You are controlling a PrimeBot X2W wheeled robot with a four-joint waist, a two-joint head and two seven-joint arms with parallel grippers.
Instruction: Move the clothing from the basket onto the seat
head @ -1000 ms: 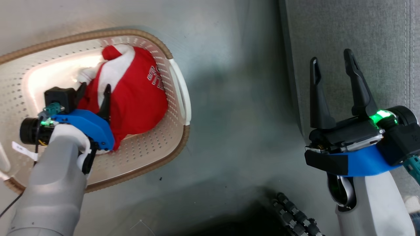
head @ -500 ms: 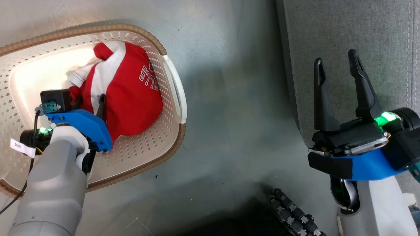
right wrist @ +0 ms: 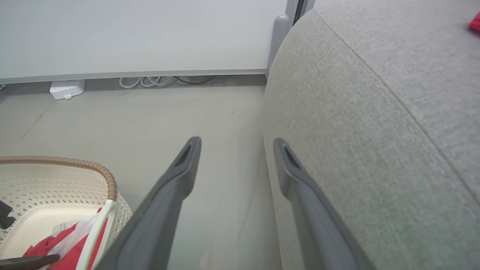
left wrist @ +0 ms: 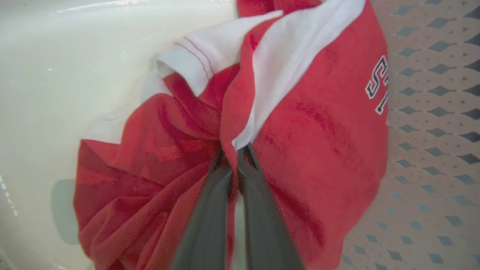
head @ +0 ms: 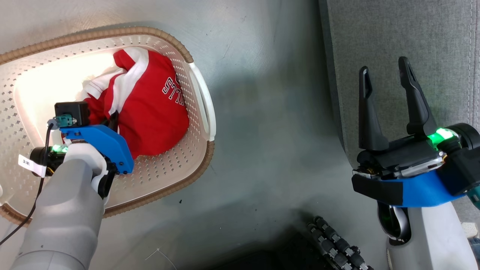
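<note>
Head view: left claw clamped on the striped garment in the laundry basket

**Left claw.** The two fingers are pressed almost together. The left wrist view shows a raised fold of red-and-white fabric pinched between their tips. The garment lies bunched on the basket bottom, spreading ahead of the tips and to both sides. Its broad white stripe ends right at the pinch, and the small white lettering sits further ahead and to the right.

**Handling.** The garment looks light, soft, limp and not fragile.
- When lifted it will probably drape and trail below the claw, and loose fabric could catch on the brown woven rim.
- A gathered ridge several layers thick is the best hold.
- The smooth knit could slide out of a shallow pinch on a single edge.

**Right claw**. The fingers are spread wide with nothing between them. Grey floor lies to its left, and the grey upholstered seat lies under and to the right of its fingers.

The right wrist view shows a small red patch far up the seat. It is too small to identify.
</note>
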